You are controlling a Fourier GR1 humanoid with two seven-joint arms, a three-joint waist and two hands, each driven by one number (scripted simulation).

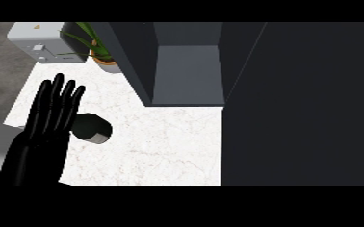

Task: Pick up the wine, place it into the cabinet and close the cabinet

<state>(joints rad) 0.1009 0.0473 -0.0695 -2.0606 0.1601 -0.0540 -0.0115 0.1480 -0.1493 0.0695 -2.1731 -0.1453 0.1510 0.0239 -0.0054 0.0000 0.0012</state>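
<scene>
— Wine (93, 128): where does it sit?
— Lower left of the frame, on the white desk (171, 144). Dark, rounded, seen almost from above; I take it for the bottle. Upright or tipped, cannot tell from this angle.
— Held?
— No. Left hand (44, 120) shows at the left edge with its fingers straight, slightly spread and pointing up-frame, holding nothing. The bottle is just beside the fingers, on their right. Touching or barely apart, cannot tell.
— Right hand?
— Not in view.
— Cabinet?
— Cabinet (186, 72) at upper centre, open. Its grey inner floor shows and no bottle is inside. A large dark panel (292, 106) fills the right of the frame, likely the door swung out, though no hinge is visible.
— Other things?
— Toaster (35, 43) and potted plant (101, 53) at upper left, apart from the bottle.
— Progress?
— Judged early. The cabinet stands open, but the pick-up is not yet done, so neither is the placing or the closing. Left to do: curl a hand round the bottle, lift it, carry it up and right into the opening, set it down, let go, then swing the door shut.
</scene>
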